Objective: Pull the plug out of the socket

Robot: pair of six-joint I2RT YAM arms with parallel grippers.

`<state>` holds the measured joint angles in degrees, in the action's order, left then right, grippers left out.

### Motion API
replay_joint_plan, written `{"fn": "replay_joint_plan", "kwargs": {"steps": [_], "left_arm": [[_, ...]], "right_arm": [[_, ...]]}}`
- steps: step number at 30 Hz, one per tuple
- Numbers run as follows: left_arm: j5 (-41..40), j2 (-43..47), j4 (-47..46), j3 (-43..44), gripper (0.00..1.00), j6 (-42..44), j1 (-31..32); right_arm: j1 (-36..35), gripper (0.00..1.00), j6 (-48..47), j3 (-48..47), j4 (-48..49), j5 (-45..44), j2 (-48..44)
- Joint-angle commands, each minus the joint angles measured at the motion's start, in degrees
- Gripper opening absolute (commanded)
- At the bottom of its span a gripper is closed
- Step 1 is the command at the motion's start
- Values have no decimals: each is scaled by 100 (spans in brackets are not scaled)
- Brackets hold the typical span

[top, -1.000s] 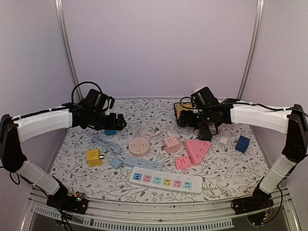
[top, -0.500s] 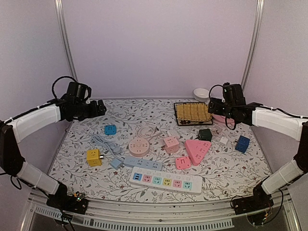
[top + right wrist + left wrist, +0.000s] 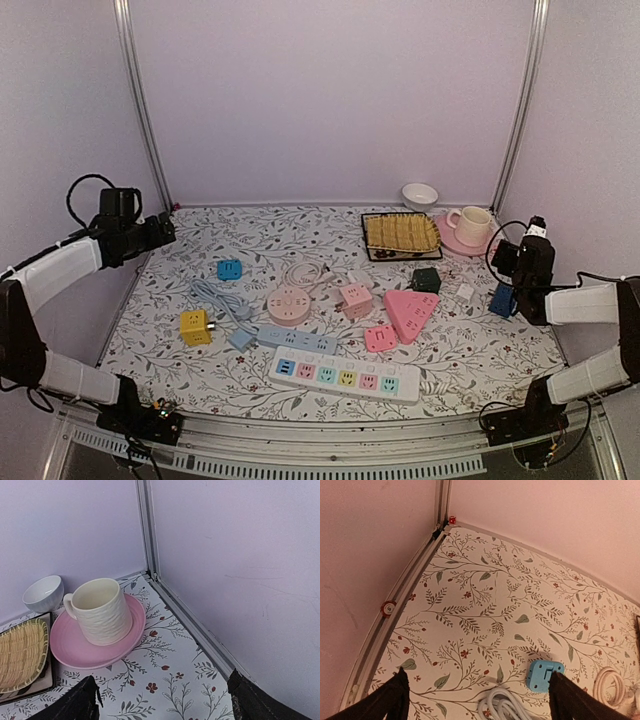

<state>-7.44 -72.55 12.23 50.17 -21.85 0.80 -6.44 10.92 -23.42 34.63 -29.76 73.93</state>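
Both jaws stand wide apart and empty: your left gripper (image 3: 479, 692) out at ten o'clock, right gripper (image 3: 162, 692) at three. The white cable (image 3: 312, 272) looks like the pink round socket's own cord, centre. Pull one-handed and the unheld socket may drag along.

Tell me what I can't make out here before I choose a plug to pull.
Top view: whether a plug sits in the round pink socket; too small to tell.
Top view: the dark blue cube socket, partly hidden behind the right arm.
Left wrist view: the pale coiled cable, cut off by the bottom edge.
Right wrist view: the woven yellow tray, cut off by the left edge.
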Motion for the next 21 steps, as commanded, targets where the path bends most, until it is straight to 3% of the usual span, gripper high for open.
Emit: {"fn": "replay_joint_plan", "kwargs": {"steps": [1, 8, 17, 21], "left_arm": [[-121, 380, -1384, -649, 97, 592, -121], [-472, 935, -3413, -2078, 97, 1091, -154], [-721, 517, -4637, -2705, 97, 1703, -212], [-721, 216, -5480, -3023, 97, 1938, -232]], "right_arm": [[163, 92, -702, 460, 1923, 264, 261], [248, 90, -1016, 1152, 4027, 1427, 1044], [495, 97, -1379, 1081, 4115, 2752, 1355], [577, 99, -1370, 988, 3943, 2926, 1376]]}}
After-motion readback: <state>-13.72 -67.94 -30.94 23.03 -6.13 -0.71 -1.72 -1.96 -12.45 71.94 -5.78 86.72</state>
